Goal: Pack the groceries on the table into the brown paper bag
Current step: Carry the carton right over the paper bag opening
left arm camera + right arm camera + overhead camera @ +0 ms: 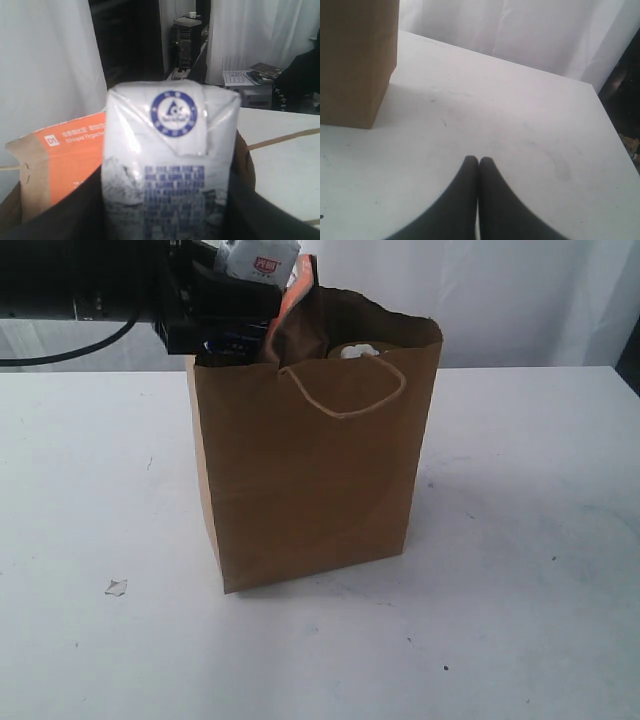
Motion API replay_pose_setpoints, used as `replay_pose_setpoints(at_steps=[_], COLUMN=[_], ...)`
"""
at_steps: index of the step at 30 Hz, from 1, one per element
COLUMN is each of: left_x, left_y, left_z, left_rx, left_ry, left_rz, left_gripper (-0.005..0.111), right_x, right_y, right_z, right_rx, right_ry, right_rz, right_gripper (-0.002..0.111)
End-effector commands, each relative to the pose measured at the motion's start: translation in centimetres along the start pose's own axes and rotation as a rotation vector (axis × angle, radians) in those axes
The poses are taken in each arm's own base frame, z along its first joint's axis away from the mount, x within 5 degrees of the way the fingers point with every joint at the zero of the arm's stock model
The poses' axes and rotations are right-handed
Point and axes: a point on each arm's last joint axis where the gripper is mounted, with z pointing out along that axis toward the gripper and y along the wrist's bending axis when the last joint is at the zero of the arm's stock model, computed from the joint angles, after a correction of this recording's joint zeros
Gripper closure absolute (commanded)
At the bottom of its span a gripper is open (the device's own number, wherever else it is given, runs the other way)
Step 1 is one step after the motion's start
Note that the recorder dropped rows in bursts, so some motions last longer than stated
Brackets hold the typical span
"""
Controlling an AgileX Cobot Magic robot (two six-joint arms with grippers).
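Note:
The brown paper bag (310, 470) stands upright in the middle of the table (520, 570). Over its open top at the left corner, my left gripper (240, 300) is shut on the small blue-white carton (262, 260). In the left wrist view the carton (170, 150) fills the space between the dark fingers (75, 210). An orange-and-brown pouch (298, 315) sticks up out of the bag beside it, and a pale round top (358, 350) shows deeper inside. My right gripper (479, 161) is shut and empty, low over the table (520, 110) to the side of the bag (355, 60).
A cord loop handle (345, 400) hangs down the bag's front. A small pale scrap (116, 587) lies on the table near the front left. A white curtain hangs behind the table, and its right edge (612, 130) drops off to dark floor.

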Motion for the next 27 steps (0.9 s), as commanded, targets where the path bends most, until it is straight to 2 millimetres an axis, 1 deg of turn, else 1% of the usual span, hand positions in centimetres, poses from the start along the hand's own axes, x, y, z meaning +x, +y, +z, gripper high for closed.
replay_pose_setpoints(at_steps=[1, 7, 10, 13, 18, 20, 22, 25, 27], left_x=[-0.81, -0.49, -0.49, -0.49, -0.45, -0.45, -0.42, -0.32, -0.32], left_y=[-0.34, -0.37, -0.37, -0.35, -0.37, -0.37, -0.38, -0.42, -0.42], left_z=[0.01, 0.22, 0.22, 0.22, 0.22, 0.22, 0.22, 0.23, 0.23], left_rx=[0.019, 0.045, 0.045, 0.045, 0.047, 0.048, 0.049, 0.053, 0.053], left_ry=[-0.067, -0.075, -0.074, -0.073, -0.069, -0.069, -0.065, -0.054, -0.054], left_rz=[0.006, -0.007, -0.016, -0.056, -0.072, -0.086, -0.094, -0.083, -0.083], left_gripper=[0.098, 0.067, 0.058, 0.052, 0.047, 0.047, 0.050, 0.058, 0.058], right_x=[0.11, 0.11, 0.11, 0.11, 0.11, 0.11, 0.11, 0.11, 0.11], right_y=[-0.02, -0.02, -0.02, -0.02, -0.02, -0.02, -0.02, -0.02, -0.02], right_z=[0.00, 0.00, 0.00, 0.00, 0.00, 0.00, 0.00, 0.00, 0.00], right_rx=[0.007, 0.007, 0.007, 0.007, 0.007, 0.007, 0.007, 0.007, 0.007], right_ry=[-0.006, -0.006, -0.006, -0.006, -0.006, -0.006, -0.006, -0.006, -0.006], right_rz=[0.001, 0.001, 0.001, 0.001, 0.001, 0.001, 0.001, 0.001, 0.001], right_gripper=[0.108, 0.108, 0.108, 0.108, 0.108, 0.108, 0.108, 0.108, 0.108])
